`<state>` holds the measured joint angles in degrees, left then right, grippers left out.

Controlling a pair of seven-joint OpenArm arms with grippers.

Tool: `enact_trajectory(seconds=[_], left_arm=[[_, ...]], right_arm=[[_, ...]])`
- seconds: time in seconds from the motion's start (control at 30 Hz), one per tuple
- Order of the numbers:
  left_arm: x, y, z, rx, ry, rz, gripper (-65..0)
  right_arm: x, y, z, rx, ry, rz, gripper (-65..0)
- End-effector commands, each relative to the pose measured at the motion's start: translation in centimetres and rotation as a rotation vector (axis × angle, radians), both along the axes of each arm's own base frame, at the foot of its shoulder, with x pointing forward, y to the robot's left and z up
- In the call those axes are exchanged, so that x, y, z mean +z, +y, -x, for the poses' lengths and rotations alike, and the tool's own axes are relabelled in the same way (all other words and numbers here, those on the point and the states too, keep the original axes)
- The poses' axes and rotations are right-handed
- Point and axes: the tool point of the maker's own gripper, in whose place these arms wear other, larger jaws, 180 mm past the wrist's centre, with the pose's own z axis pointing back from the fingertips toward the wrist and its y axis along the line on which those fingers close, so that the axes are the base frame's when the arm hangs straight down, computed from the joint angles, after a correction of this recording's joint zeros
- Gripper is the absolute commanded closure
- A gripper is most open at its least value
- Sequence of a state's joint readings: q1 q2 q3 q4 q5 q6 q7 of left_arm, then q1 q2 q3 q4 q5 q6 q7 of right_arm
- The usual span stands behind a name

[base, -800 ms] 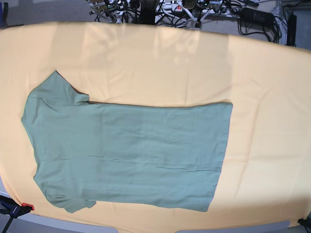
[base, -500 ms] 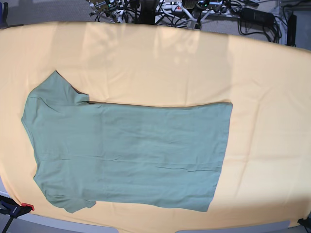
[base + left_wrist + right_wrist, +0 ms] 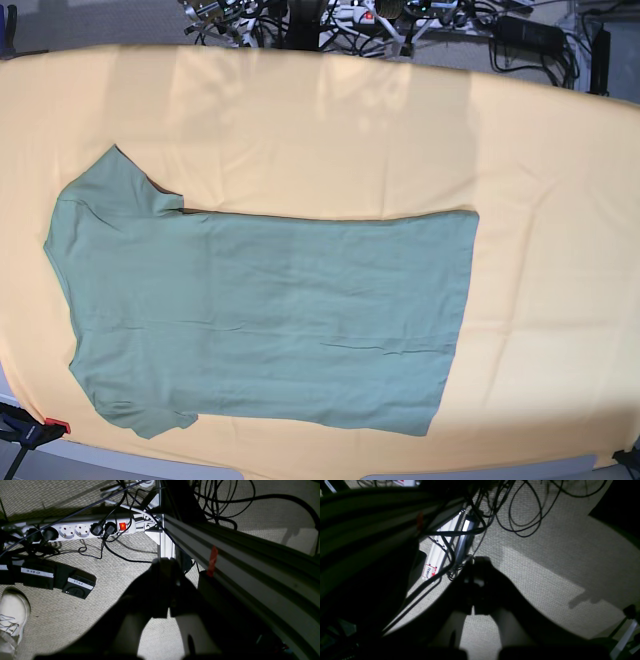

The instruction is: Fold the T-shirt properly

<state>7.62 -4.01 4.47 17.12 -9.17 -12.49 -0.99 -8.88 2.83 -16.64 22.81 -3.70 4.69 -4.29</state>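
The sage-green T-shirt (image 3: pixel 260 315) lies flat and spread out on the yellow-orange table cloth (image 3: pixel 400 130) in the base view, neck end at the left, hem at the right, both short sleeves out. Both grippers show in part at the top edge of the base view. The left gripper (image 3: pixel 166 566) appears in the left wrist view as a dark silhouette with its fingers together, hanging over the floor beside the table frame. The right gripper (image 3: pixel 476 562) appears the same way in the right wrist view, fingers together, over the carpet. Neither holds anything.
A white power strip (image 3: pixel 82 530) with a lit red switch, many black cables (image 3: pixel 220 502) and labelled foot pedals (image 3: pixel 77 585) lie on the carpet. A grey aluminium table rail (image 3: pixel 250 562) runs diagonally. A white shoe (image 3: pixel 11 610) shows at the left edge. A clamp (image 3: pixel 40 430) grips the cloth's front-left corner.
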Motion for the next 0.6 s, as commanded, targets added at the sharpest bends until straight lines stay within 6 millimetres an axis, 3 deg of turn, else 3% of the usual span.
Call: enact_trajectory(seconds=[0.0,0.13,0.27,0.43,0.57], left_arm=[[0.1,0.0,0.0,0.003,-0.002,0.005,0.0],[0.0,0.0,0.2,-0.031,0.001,0.0,0.0],[0.0,-0.1,1.8,-0.094,0.039,-0.007,0.0],[0.6,0.4,4.9,-0.143,0.098,-0.003,0.0],[1.9,1.5,7.5,-0.197,0.136,0.003,0.0]], right_arm=[[0.0,0.1,-0.1,0.013,-0.007,-0.003,0.0],[0.0,0.0,-0.1,0.02,-0.007,-0.001,0.0],[0.0,0.2,1.5,0.028,0.04,-0.008,0.0],[0.8,-0.4,6.1,0.064,0.152,-0.023,0.0],[2.6,-0.9,9.1,0.099,0.185,-0.031,0.0]])
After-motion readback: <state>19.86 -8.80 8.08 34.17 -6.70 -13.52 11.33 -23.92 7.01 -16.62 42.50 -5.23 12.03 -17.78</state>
